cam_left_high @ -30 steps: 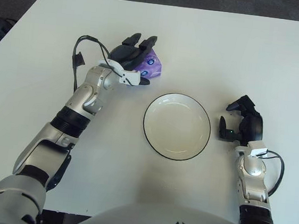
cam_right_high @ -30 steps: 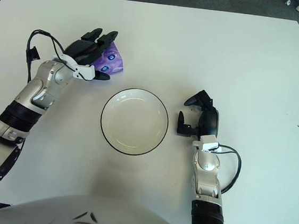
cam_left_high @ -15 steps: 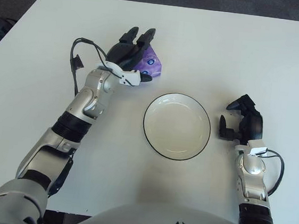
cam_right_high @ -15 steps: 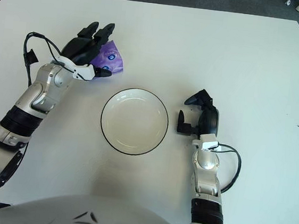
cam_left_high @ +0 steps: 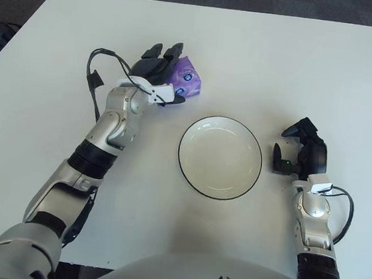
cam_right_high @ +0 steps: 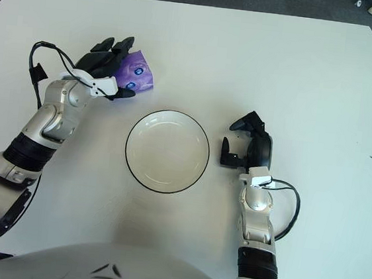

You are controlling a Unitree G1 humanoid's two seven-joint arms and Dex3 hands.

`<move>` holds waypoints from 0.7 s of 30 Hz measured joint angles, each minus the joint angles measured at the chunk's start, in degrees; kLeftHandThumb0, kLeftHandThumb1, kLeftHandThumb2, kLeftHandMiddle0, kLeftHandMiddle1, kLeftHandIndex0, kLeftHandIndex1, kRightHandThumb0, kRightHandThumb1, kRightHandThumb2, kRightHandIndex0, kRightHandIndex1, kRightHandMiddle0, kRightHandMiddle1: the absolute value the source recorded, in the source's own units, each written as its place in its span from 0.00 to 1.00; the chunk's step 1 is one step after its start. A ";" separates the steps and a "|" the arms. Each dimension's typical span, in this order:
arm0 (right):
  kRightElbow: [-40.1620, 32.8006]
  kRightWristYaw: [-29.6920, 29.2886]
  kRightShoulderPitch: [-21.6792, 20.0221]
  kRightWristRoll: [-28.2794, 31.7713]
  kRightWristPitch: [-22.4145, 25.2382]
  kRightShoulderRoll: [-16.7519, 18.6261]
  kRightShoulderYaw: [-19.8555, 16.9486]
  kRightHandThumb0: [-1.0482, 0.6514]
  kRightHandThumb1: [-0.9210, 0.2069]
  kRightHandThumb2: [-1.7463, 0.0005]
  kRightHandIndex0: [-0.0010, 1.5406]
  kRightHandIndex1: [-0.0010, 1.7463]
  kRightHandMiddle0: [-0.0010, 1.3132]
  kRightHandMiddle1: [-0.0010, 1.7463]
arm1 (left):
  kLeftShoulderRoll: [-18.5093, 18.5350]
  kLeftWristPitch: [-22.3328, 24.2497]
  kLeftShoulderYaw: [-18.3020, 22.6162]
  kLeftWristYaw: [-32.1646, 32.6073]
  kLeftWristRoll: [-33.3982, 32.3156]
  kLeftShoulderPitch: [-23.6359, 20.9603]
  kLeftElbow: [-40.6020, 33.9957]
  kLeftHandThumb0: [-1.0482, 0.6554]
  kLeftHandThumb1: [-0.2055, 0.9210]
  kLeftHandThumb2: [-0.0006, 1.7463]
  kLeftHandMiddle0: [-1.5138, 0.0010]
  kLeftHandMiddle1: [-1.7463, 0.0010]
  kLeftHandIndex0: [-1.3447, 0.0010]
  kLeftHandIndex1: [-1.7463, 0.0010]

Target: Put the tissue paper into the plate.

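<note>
The purple tissue paper (cam_left_high: 183, 80) is seen beyond the plate (cam_left_high: 219, 158) and to its left on the white surface (cam_left_high: 299, 71), partly hidden by the open left hand (cam_left_high: 154, 73) at its left side, fingers pointing past the packet. Whether it is gripped cannot be told. The right hand (cam_left_high: 298, 151) is shown right of the plate, fingers loosely curled, holding nothing.

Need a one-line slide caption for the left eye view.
Left hand reaches over purple tissue pack beside empty plate; right hand idle right of plate.

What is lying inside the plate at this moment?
Nothing shows inside the plate; its whole white bottom is uncovered. The purple tissue packet sits on the table beyond the plate, partly hidden under the left hand. The right hand shows right of the plate.
</note>
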 measured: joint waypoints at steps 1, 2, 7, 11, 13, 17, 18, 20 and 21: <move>-0.10 0.00 0.02 0.02 0.14 0.02 0.01 0.61 0.82 0.05 0.60 0.93 0.46 1.00 | -0.12 0.59 -0.27 -0.65 0.04 -0.36 0.39 0.01 0.71 0.37 1.00 1.00 1.00 1.00; -0.20 0.00 0.07 0.05 0.21 0.02 0.01 0.61 0.82 0.05 0.60 0.93 0.46 1.00 | -0.28 1.04 -0.51 -1.24 0.09 -0.77 0.80 0.01 0.72 0.37 1.00 1.00 1.00 1.00; -0.42 0.00 0.24 0.08 0.28 0.02 -0.01 0.61 0.82 0.06 0.59 0.93 0.46 1.00 | -1.06 2.45 -1.96 -2.64 0.21 -2.88 3.81 0.00 0.74 0.35 1.00 1.00 1.00 1.00; -0.44 0.00 0.33 0.09 0.23 0.01 -0.03 0.61 0.81 0.06 0.59 0.93 0.45 1.00 | -1.58 3.56 -2.93 -3.44 0.29 -4.50 6.49 0.00 0.76 0.34 1.00 1.00 1.00 1.00; -0.44 0.01 0.39 0.11 0.14 0.01 -0.03 0.61 0.81 0.06 0.59 0.93 0.45 1.00 | -1.75 4.15 -3.35 -3.83 0.35 -5.41 7.92 0.00 0.76 0.34 1.00 1.00 1.00 1.00; -0.44 0.03 0.52 0.34 -0.22 0.01 -0.03 0.61 0.81 0.06 0.59 0.93 0.45 1.00 | -2.32 4.97 -4.01 -4.01 0.34 -7.14 10.48 0.00 0.76 0.33 1.00 1.00 1.00 1.00; -0.43 0.02 0.56 0.39 -0.36 0.01 -0.03 0.61 0.81 0.06 0.59 0.93 0.45 1.00 | -2.58 5.03 -4.13 -4.02 0.27 -7.57 11.28 0.00 0.76 0.33 1.00 1.00 1.00 1.00; -0.38 0.01 0.74 0.39 -0.92 0.01 -0.03 0.61 0.81 0.06 0.59 0.94 0.45 1.00 | -3.62 5.01 -4.76 -3.89 0.19 -9.36 14.39 0.00 0.76 0.33 1.00 1.00 1.00 1.00; -0.38 0.01 0.76 0.38 -0.97 0.01 -0.05 0.61 0.81 0.06 0.59 0.94 0.45 1.00 | -4.03 4.86 -5.00 -3.61 0.18 -9.51 15.33 0.00 0.77 0.33 1.00 1.00 1.00 1.00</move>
